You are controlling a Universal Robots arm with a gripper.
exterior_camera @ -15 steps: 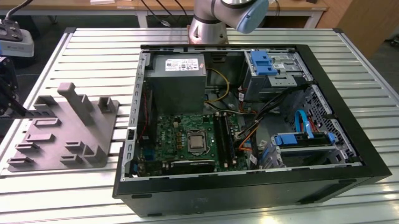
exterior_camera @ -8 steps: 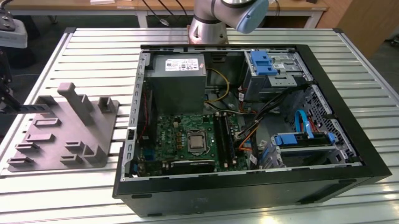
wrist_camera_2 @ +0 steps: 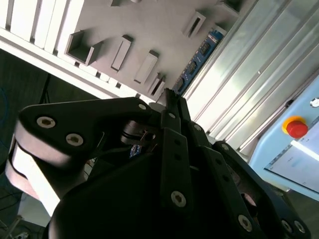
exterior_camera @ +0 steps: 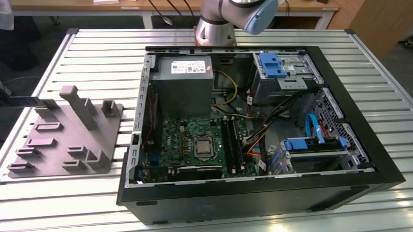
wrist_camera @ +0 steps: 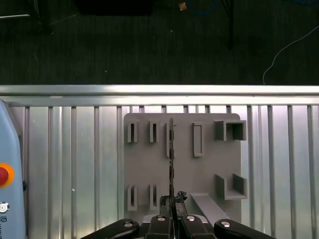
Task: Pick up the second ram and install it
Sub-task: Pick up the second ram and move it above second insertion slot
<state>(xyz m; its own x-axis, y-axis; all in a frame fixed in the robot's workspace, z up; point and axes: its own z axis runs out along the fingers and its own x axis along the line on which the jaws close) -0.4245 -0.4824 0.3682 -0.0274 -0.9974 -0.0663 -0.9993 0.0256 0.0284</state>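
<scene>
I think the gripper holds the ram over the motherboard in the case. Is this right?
Not quite: the place is wrong. The gripper holds the ram over the grey tray, as the first wrist view shows.

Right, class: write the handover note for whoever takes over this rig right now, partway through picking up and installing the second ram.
Tool: shut on the second ram, which it grips by one end and which shows edge-on in the first wrist view.
Where: the stick is over the grey holder tray on the slatted table, at the exterior view's left of the open computer case.
Done: the ram is grasped. It is clear of its tray slot.
Left: it is not yet in the motherboard.
</scene>
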